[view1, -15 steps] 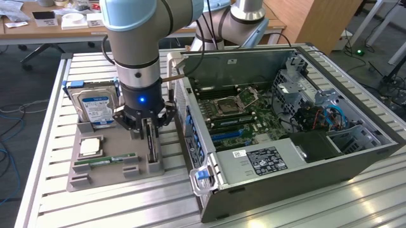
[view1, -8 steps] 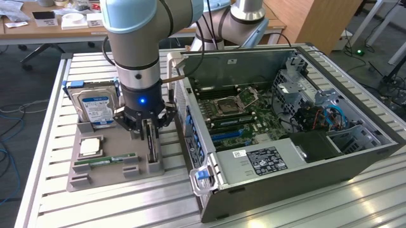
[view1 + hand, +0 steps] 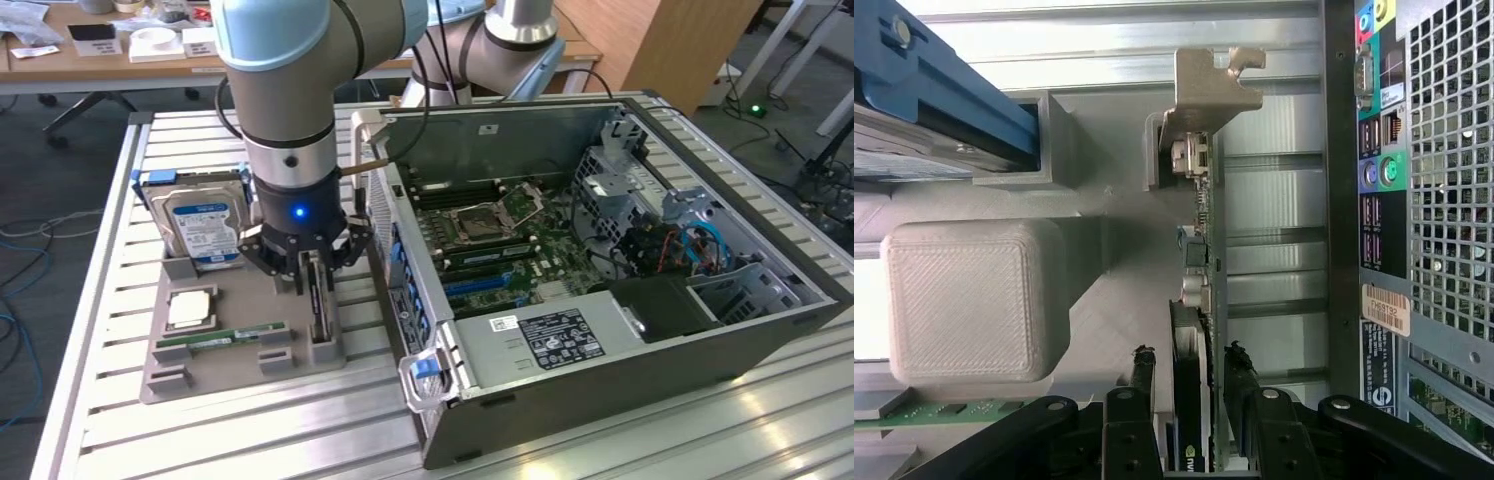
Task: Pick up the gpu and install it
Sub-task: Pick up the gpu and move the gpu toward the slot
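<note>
1. The worktop (image 3: 200,440) carries the open case (image 3: 601,400) on the exterior view's right, with a grey holder (image 3: 220,375) beside it.
2. The gpu (image 3: 316,305) stands on edge in that holder, outside the case.
3. My jaws straddle it, part open, with a slim gap on each side; I hold nothing.
4. I judge this to be the pickup; the grip calls for even closing on both faces.

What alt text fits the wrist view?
Black fingers straddle a thin dark gpu card standing on edge in a grey plastic holder, a gap on each side. A perforated metal computer case stands beside it.
</note>
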### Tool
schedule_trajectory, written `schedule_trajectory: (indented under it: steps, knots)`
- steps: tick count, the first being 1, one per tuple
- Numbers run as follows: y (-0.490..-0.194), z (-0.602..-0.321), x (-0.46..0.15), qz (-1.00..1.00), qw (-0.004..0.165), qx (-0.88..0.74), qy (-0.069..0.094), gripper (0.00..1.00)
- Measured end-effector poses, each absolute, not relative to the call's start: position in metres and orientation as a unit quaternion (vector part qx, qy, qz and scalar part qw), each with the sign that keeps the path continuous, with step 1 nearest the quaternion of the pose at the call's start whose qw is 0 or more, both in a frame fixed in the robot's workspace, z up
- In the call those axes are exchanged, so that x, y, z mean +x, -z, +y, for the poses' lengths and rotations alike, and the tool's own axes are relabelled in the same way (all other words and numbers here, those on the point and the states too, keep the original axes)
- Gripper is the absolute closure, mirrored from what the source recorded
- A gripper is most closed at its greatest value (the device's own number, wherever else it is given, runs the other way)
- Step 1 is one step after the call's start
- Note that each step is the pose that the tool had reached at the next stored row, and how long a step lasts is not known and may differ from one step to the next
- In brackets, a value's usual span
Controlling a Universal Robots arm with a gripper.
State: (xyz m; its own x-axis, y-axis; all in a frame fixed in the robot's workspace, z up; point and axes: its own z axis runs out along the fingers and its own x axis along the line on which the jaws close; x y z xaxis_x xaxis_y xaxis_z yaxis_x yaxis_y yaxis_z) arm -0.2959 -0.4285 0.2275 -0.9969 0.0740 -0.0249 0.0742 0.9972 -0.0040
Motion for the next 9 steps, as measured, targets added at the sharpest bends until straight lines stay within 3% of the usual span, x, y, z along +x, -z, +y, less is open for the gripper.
schedule_trajectory:
  steps: [9]
  knots:
    - [-0.2275,-0.4285,-0.296,0.999,0.012,0.037,0.003,0.58]
